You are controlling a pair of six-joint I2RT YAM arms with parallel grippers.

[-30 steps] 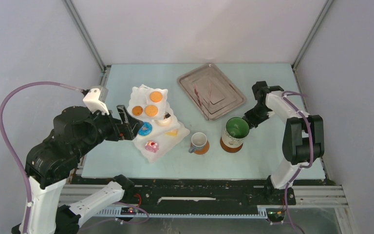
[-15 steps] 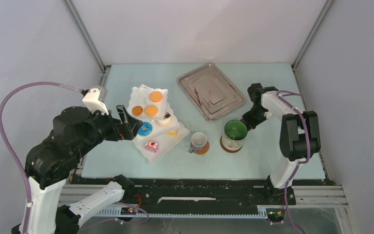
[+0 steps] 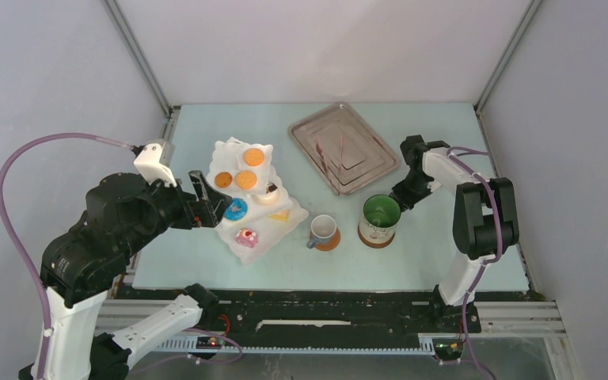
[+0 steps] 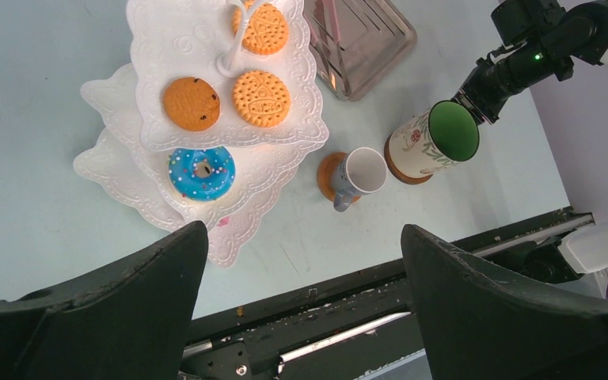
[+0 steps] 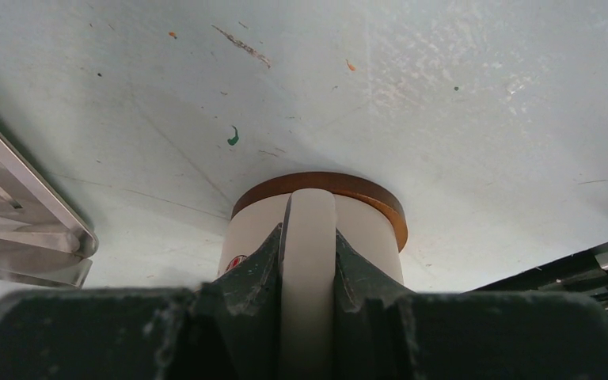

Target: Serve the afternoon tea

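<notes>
Mug (image 3: 381,215) stands upright on a coaster (image 3: 375,241) right of centre on the surface (image 3: 198,127) in the top view, just in front of the tray (image 3: 344,147). The right hand (image 3: 402,195) meets its far-right side. A cup (image 3: 324,230) on a second coaster (image 3: 332,243) sits just left of the mug. Further left, the stand (image 3: 227,150) holds pastries. The left hand (image 3: 208,202) hangs at the stand's left edge.

From the left wrist, the left hand (image 4: 301,237) is released, its fingers wide apart and holding nothing. Beyond it, the stand (image 4: 166,47) carries three biscuits (image 4: 261,98) on top and a blue doughnut (image 4: 201,172) one tier down. The cup (image 4: 360,170) and mug (image 4: 431,142) stand to the right.

From the right wrist, the right hand (image 5: 309,253) is clenched on the mug's handle (image 5: 309,214), one finger on each side. The mug rests on its coaster (image 5: 364,194), with a tray corner (image 5: 16,237) at the left.
</notes>
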